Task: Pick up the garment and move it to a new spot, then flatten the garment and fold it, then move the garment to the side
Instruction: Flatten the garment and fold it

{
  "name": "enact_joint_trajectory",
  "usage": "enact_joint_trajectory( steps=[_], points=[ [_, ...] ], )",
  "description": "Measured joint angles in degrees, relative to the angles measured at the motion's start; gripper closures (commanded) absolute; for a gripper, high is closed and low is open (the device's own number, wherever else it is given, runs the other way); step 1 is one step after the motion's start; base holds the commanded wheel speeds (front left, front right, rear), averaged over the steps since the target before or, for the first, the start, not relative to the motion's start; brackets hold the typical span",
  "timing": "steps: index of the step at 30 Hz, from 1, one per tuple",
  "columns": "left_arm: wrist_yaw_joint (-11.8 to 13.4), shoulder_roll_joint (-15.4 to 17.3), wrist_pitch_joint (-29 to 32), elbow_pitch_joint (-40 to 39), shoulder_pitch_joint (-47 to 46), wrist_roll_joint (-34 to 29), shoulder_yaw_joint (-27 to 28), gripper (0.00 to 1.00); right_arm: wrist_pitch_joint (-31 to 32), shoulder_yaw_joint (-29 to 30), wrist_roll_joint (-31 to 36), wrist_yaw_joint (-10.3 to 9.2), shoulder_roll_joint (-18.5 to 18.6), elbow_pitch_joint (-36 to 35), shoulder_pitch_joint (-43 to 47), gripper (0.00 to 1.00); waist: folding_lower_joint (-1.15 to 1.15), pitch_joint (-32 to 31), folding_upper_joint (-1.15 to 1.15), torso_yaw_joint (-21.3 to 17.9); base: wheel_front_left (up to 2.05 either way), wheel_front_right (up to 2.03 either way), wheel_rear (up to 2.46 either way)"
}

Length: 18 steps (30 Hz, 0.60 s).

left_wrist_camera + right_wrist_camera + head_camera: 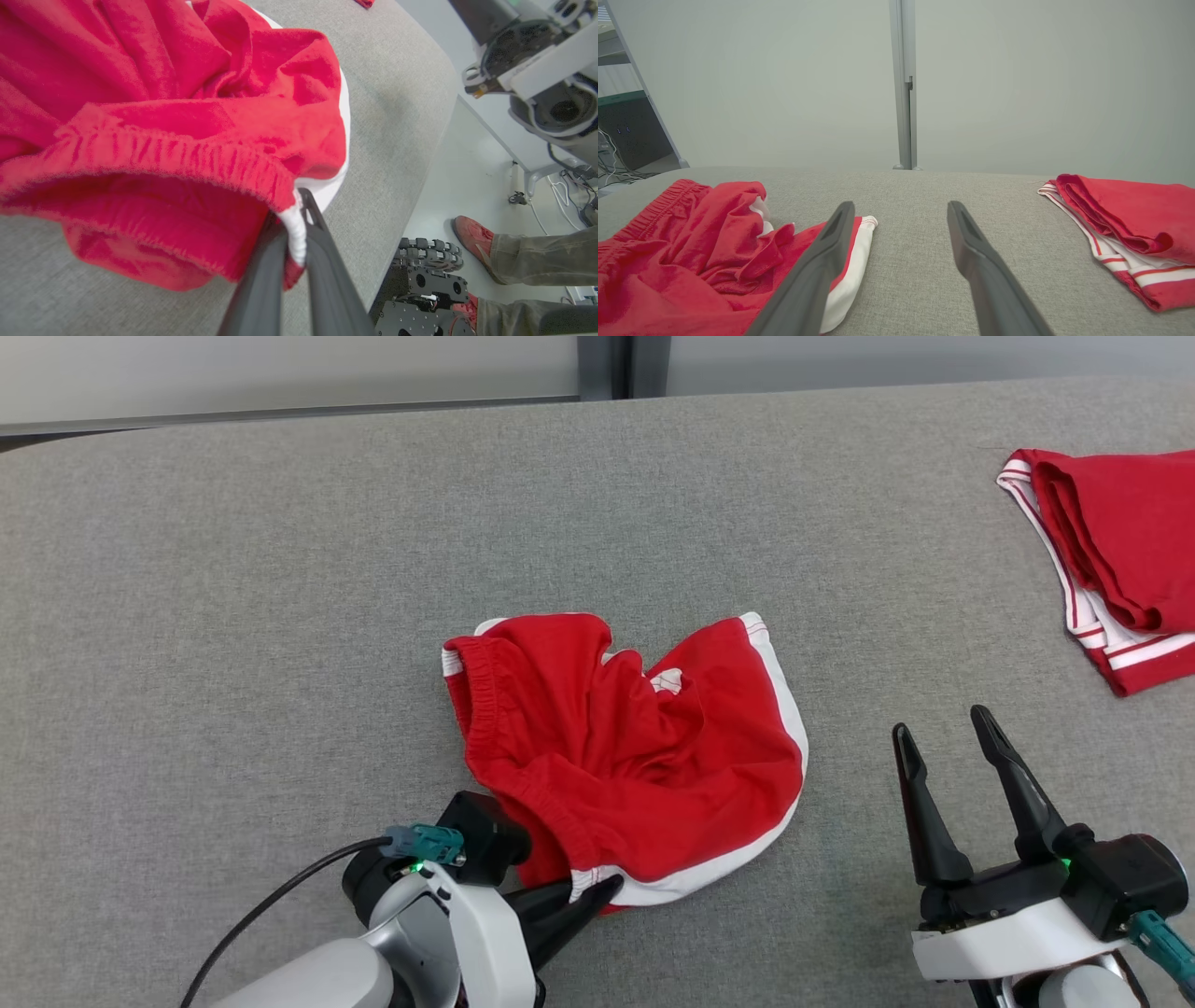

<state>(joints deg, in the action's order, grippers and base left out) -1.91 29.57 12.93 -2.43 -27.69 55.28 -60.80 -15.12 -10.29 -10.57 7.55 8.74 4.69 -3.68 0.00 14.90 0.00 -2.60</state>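
Observation:
The garment (635, 747) is a pair of red shorts with white trim, lying crumpled on the middle of the grey table. My left gripper (597, 893) is shut on the garment's near edge, where the elastic waistband meets the white trim. In the left wrist view the white trim (295, 228) is pinched between the two dark fingers, with the garment (163, 116) bunched above them. My right gripper (943, 728) stands open over bare table to the right of the garment, fingers pointing away from me. From the right wrist the garment (691, 252) lies at the left.
A second red garment with white stripes (1111, 551) lies folded at the table's far right edge, also in the right wrist view as a folded pile (1125, 233). The table's near edge (420, 154) drops to the floor, where a person's red shoe (474, 235) and my wheeled base (420, 289) stand.

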Motion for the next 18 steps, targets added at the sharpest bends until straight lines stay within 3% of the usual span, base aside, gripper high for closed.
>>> enact_joint_trajectory(
  steps=[5, 13, 18],
  points=[
    [1.72, 3.52, -1.83, -5.02, 0.82, -0.66, 2.09, 1.00, 0.00, 0.24, 0.01, 0.00, 0.04, 0.08, 0.19, 0.00, 0.00, -0.49, 0.00, 0.75, 0.00, 0.00, 0.00],
    [4.01, 14.79, -5.44, -11.21, 9.26, 8.01, 8.91, 1.00, 0.00, -1.90, -2.15, 0.00, 2.98, 1.80, 1.36, 0.00, 0.00, -1.70, 0.00, 4.27, 0.00, 0.00, 0.00],
    [3.79, 17.22, -8.50, -9.07, 11.98, 10.10, 11.20, 1.00, 0.00, -4.04, -5.73, 0.00, 5.04, 4.28, 1.95, 0.00, 0.00, -2.10, 0.00, 6.51, 0.00, 0.00, 0.00]
  ],
)
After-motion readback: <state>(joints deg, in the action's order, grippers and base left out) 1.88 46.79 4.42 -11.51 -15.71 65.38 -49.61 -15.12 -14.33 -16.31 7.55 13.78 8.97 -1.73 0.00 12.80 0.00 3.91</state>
